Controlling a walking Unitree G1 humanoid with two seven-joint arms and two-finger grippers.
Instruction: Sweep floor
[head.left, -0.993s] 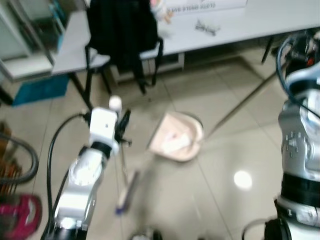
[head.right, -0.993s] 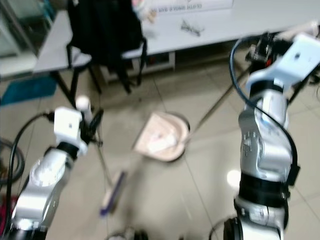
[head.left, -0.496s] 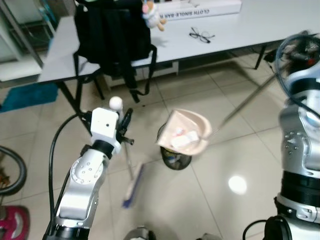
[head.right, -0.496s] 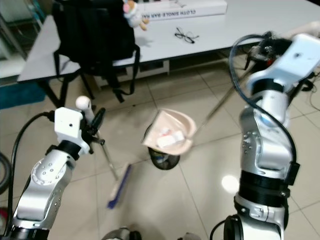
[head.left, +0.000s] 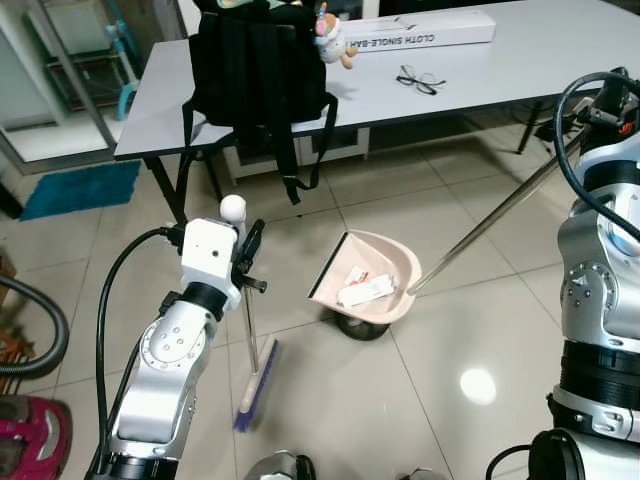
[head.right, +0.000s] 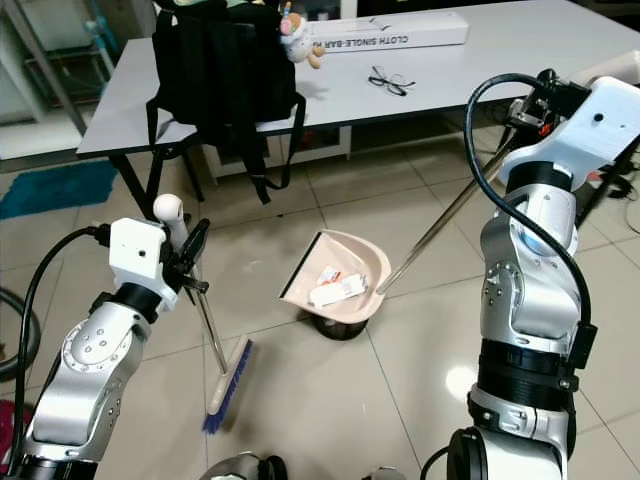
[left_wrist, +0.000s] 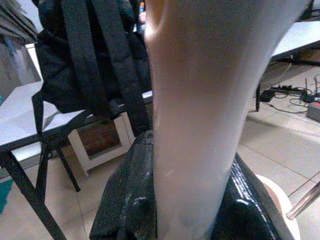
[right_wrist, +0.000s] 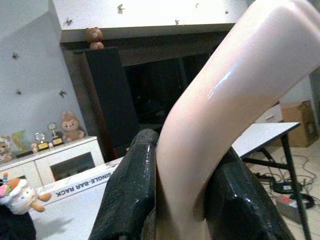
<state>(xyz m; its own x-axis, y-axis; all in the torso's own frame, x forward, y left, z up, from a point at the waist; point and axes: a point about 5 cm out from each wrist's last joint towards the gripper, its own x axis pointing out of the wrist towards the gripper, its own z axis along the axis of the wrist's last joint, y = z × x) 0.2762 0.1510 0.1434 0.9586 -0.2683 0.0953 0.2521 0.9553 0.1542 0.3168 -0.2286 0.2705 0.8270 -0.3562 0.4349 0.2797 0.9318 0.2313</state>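
Left end effector (head.left: 246, 262): fingers clamped on the broom (head.left: 256, 384) handle, blue bristles on the tiled floor (head.left: 480, 300). Right end effector (head.right: 528, 108): pinching the dustpan (head.left: 368, 290) handle; pan raised, tilted, holding paper scraps (head.left: 362, 290), above a small round bin (head.left: 355, 327). Bench (head.left: 520, 60) behind carries backpack (head.left: 258, 60), glasses (head.left: 420, 80).

Tiled floor (head.left: 330, 400) bears broom head (head.left: 257, 397), table (head.left: 560, 50).
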